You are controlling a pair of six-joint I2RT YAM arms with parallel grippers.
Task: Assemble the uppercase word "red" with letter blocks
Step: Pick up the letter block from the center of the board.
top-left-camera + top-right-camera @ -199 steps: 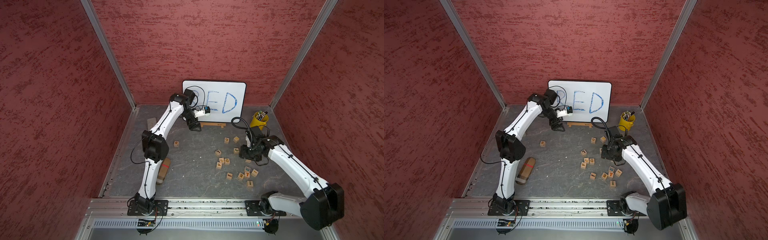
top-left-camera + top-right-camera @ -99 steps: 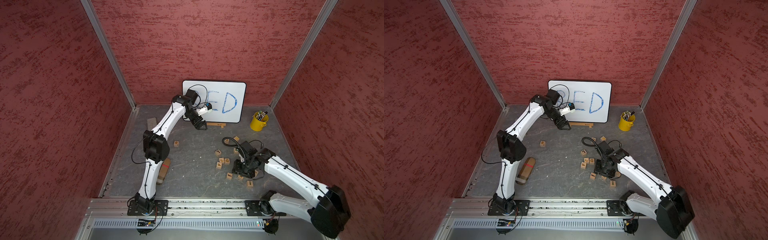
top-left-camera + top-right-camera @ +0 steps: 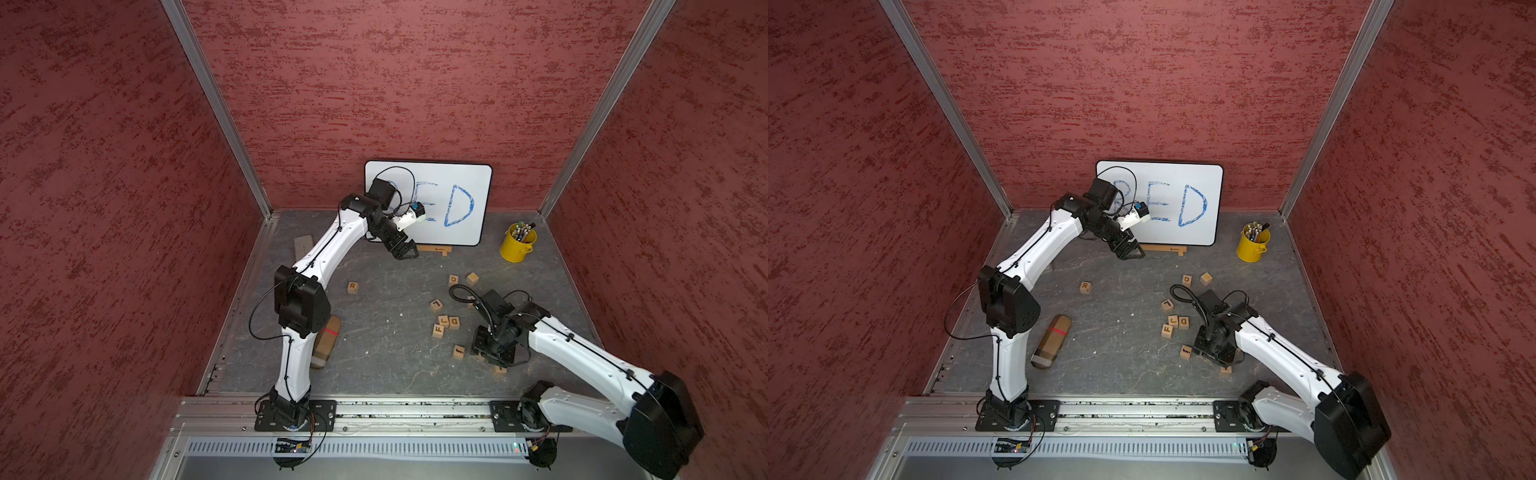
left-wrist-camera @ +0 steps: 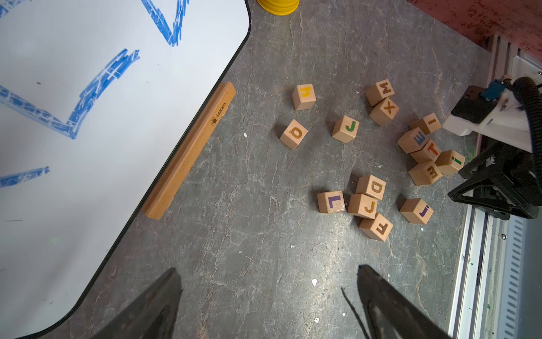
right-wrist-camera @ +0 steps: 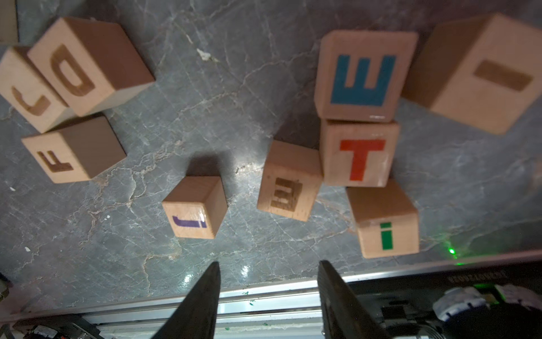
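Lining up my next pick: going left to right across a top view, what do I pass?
Cardboard roll → R block → left gripper → D block → yellow cup.

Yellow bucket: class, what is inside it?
The yellow bucket holds a bunch of upright pens or pencils. Their lower ends and the bucket's bottom are hidden by its wall.

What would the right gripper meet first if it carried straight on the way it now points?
Likely bare table just ahead of the right gripper, between the purple-lettered block and the brown-lettered block beside the T block; depth is unclear.
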